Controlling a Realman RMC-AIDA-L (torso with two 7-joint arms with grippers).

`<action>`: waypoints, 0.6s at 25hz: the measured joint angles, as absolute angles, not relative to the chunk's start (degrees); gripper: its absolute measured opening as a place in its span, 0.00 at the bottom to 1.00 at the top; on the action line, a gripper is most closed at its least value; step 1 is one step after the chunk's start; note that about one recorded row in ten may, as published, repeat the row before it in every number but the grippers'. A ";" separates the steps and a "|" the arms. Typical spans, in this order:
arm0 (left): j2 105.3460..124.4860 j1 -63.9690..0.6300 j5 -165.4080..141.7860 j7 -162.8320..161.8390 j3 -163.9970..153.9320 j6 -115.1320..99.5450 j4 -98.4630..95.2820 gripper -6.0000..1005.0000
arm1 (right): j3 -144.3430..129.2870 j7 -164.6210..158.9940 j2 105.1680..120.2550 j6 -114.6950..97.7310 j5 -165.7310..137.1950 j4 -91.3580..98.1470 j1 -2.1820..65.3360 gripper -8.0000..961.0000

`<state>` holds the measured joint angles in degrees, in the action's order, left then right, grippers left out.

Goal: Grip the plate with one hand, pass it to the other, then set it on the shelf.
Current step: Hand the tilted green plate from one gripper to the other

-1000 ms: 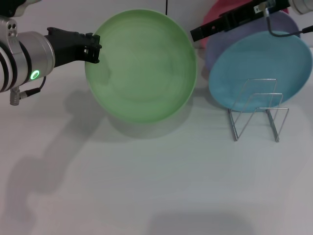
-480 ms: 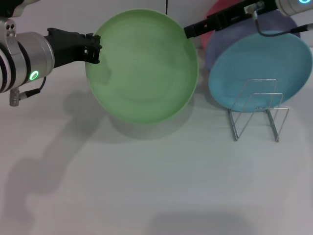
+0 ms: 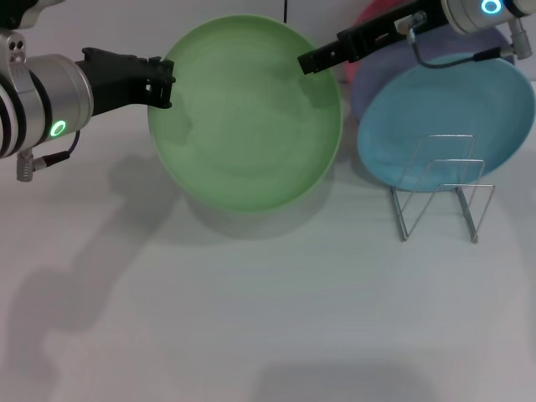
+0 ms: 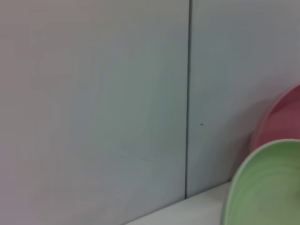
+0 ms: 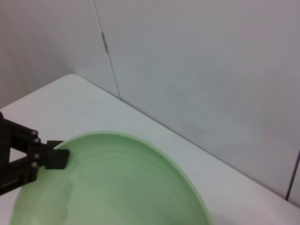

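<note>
The light-green plate [image 3: 247,117] is held up on edge above the table, its face toward me. My left gripper [image 3: 161,82], black on a silver cylinder with a green light, is shut on the plate's left rim. The right wrist view shows this grip too, the left gripper [image 5: 47,158] clamped on the plate [image 5: 108,187]. My right gripper [image 3: 306,63], slim and black with a thin cable, reaches in from the upper right, its tip in front of the plate's upper right part. The shelf [image 3: 444,197], a low silver wire rack, stands to the right.
A light-blue plate [image 3: 444,109] leans in the wire rack, with a lavender plate [image 3: 365,88] and a pink plate [image 3: 368,17] behind it. A grey wall stands close behind. The left wrist view shows the wall, the pink plate [image 4: 281,117] and the green plate's rim [image 4: 267,187].
My right gripper has moved left, from beside the plate's upper right rim to in front of its face. The left arm and the plate have stayed almost still.
</note>
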<state>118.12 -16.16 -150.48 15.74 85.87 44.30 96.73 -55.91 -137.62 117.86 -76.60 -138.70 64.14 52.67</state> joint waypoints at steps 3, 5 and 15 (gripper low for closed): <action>118.12 -16.22 -150.29 15.75 85.94 44.30 96.75 0.14 | -56.21 -137.37 118.10 -75.71 -138.67 63.53 52.74 0.81; 118.12 -16.23 -150.26 15.76 85.95 44.30 96.75 0.14 | -56.36 -137.36 118.11 -75.42 -138.67 63.18 52.81 0.80; 118.12 -16.52 -150.12 15.80 85.96 44.41 96.75 0.16 | -56.64 -137.19 118.13 -73.40 -138.73 61.29 53.55 0.56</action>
